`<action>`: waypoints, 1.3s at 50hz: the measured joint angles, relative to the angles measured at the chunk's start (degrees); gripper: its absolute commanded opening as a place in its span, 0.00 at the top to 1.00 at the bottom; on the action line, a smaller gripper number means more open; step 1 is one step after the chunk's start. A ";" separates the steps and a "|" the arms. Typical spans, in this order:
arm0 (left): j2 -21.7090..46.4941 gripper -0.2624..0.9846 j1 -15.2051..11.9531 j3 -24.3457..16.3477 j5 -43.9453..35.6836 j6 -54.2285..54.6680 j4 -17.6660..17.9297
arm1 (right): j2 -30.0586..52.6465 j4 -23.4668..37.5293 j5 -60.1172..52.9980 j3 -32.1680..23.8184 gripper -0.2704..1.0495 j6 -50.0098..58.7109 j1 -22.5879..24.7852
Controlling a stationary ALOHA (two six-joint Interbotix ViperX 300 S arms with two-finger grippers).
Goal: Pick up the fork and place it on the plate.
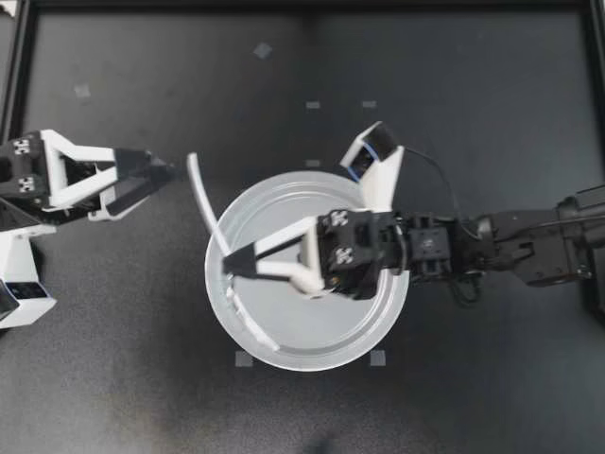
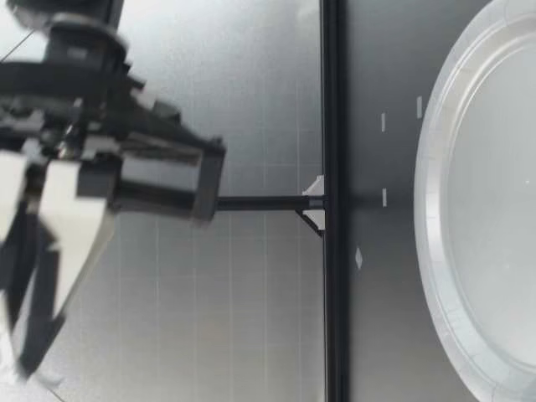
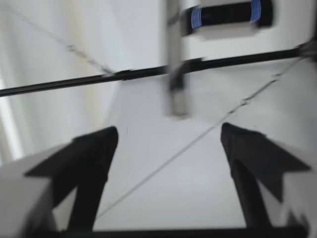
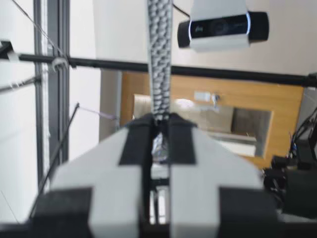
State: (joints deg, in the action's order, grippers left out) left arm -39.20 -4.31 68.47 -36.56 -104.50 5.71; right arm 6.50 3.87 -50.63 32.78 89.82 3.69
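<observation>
Fork: the white plastic fork (image 1: 203, 203) is held by the right gripper (image 1: 230, 265) over the plate's rim on the side toward the left arm. One end reaches out past the rim.
Right gripper: its fingers (image 4: 136, 144) are pinched onto the fork (image 4: 159, 59) from both sides.
Plate: the round white plate (image 1: 312, 355) lies on the dark table (image 1: 454, 113), under the right arm.
Left gripper: the left gripper (image 1: 163, 173) is beside the plate, near the fork's outer end, with its fingers (image 3: 94, 153) spread apart.

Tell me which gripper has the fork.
My right gripper, over the plate: its fingers are shut on the fork. My left gripper is open and empty, off to the plate's side.
</observation>
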 measured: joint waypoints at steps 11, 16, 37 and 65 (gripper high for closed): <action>-0.62 0.18 0.00 0.00 5.62 8.44 0.00 | 0.26 2.72 6.77 -2.37 0.73 0.18 -0.09; -1.41 0.18 0.00 0.00 5.71 8.96 0.00 | 0.53 2.81 7.03 -2.37 0.73 0.26 -0.18; -1.58 0.18 0.09 0.00 5.62 8.96 0.00 | 2.72 2.72 7.12 -2.72 0.73 0.53 -0.18; -1.58 0.44 0.00 0.53 9.05 8.96 0.00 | 4.75 2.02 7.47 -4.39 0.73 1.67 -0.70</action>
State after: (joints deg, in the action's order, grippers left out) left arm -40.78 -4.31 68.99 -27.51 -95.54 5.71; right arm 11.25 5.89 -43.15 28.39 91.49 2.99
